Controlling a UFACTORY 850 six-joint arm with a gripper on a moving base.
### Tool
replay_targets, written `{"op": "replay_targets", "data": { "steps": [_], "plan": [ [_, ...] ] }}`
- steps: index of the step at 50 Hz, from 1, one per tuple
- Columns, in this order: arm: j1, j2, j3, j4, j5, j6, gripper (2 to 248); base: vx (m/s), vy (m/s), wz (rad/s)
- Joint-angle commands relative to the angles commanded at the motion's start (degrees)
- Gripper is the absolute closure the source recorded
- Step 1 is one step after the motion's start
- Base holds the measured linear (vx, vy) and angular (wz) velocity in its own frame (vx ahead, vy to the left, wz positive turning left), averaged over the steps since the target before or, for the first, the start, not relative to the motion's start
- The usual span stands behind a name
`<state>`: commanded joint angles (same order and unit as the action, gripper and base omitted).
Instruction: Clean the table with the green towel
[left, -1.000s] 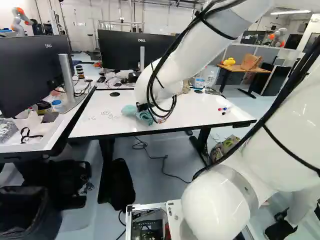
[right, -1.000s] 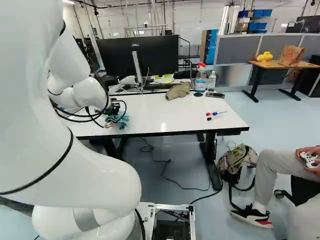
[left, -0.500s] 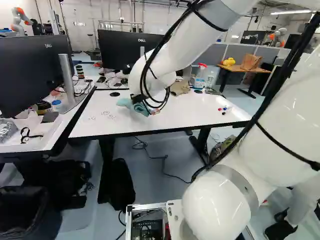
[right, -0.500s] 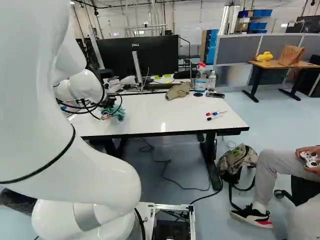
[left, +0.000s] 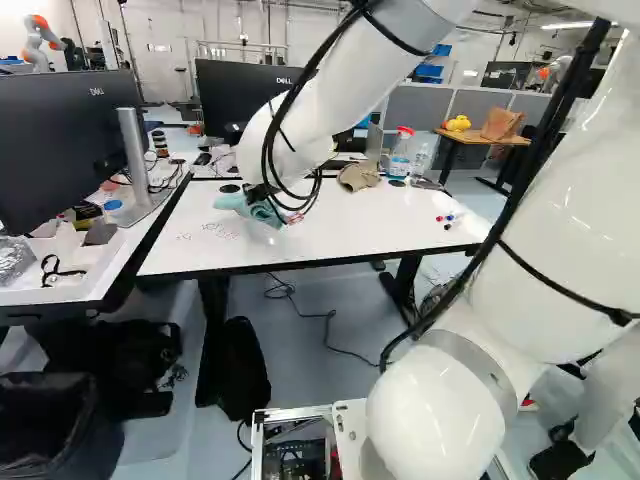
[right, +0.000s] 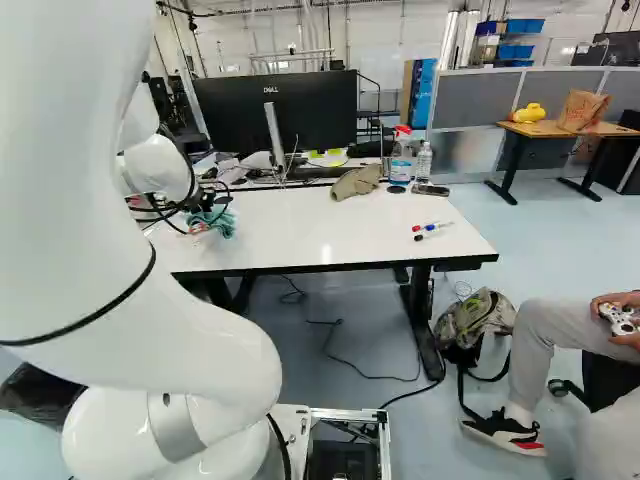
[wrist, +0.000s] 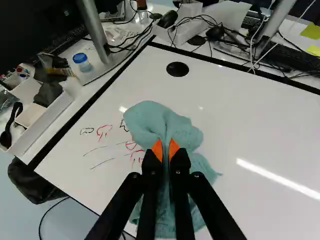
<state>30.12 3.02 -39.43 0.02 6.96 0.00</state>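
clearly the job is under way rather than finished: the gripper (wrist: 165, 150) is clenched on the green towel (wrist: 155, 120), pinching a fold of it between both orange pads, and the cloth spreads out ahead of and under the tool, held up above the white table (wrist: 260, 130). what is left shows plainly beside the gripper, on the side toward the neighbouring desk (wrist: 82, 97): red and black scribbles (wrist: 104, 131), with thin pen strokes near them, some reaching right up to the towel's edge. how much has been wiped off i can't say, nor whether more ink hides beneath the cloth; my guess is that the marks need several passes, pushed toward that desk. as for containers, past the scribbles from the gripper, on that desk, a white tray (wrist: 47, 125) holds a dark grey bundle (wrist: 48, 93) and other small bits, and near it stands a tub (wrist: 82, 61) with a blue lid, its contents not readable. well off on the gripper's other side, at the table's far edge, stand a spray bottle (right: 401, 160) with a red top and a clear bottle (right: 424, 163); i can't tell how full either is. down on the floor, nearer the base than the gripper, a black bin (left: 95, 440) shows only darkness inside.
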Motion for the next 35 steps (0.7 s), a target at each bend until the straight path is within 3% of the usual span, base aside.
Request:
{"op": "replay_targets", "data": {
  "steps": [28, 35],
  "plan": [
    [4.6, -5.3, -4.6, 0.0, 0.0, 0.0, 215, 0.0, 0.0, 0.0],
    [4.8, -6.5, -5.0, 0.0, 0.0, 0.0, 215, 0.0, 0.0, 0.0]
  ]
}}
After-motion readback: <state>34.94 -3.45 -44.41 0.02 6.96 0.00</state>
